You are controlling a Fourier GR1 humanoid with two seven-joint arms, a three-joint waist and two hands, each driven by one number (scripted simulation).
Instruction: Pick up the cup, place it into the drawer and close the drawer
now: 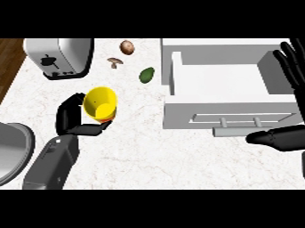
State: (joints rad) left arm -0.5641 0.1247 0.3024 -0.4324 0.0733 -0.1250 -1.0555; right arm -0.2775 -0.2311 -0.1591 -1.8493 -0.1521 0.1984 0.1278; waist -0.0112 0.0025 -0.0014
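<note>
Left hand (73, 119) has its fingers curled round the yellow plastic cup (101, 103), which should travel level to the open white drawer (222, 80), where the open-fingered right hand (303, 71) rests.

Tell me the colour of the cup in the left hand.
The cup is bright yellow, with a bit of orange at its base; the head view shows it.

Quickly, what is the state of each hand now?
Left hand: closed around the yellow cup.
Right hand: open, fingers up, holding nothing.
</note>
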